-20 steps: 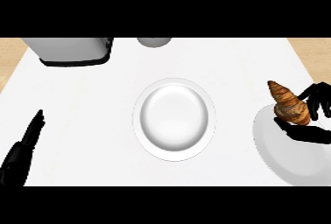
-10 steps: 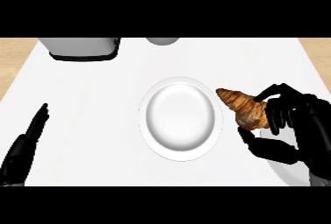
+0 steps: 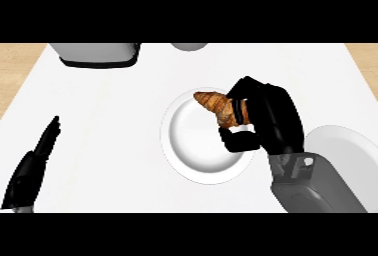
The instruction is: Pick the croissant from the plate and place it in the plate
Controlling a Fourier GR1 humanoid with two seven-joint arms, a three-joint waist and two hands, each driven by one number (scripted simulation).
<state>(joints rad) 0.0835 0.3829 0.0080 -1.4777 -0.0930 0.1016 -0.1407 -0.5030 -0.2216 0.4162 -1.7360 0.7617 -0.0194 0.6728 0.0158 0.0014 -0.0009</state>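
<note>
right hand (image 3: pixel 267 117): fingers and thumb curled round the croissant (image 3: pixel 218 107), gripping it; the thumb sits under its lower end
croissant: sticks out past the fingertips, over the upper right part of the centre plate (image 3: pixel 193 159); I can't tell whether it touches the plate or hangs above it
centre plate: directly beneath and ahead of the right hand, looks like the target
second plate (image 3: pixel 351 150): behind the right hand, by the wrist, partly hidden by the forearm
left hand (image 3: pixel 35 165): open, fingers straight, resting far across the counter from the right hand, uninvolved
step: judging placement, release not yet done
risk 1: croissant sits near the rim, so opening here could leave it half on the edge or let it roll off onto the counter (image 3: pixel 111 115)
risk 2: the thumb under the pastry could drag it out when the hand pulls back
fix: shift toward the plate's middle, lower, then open
</note>
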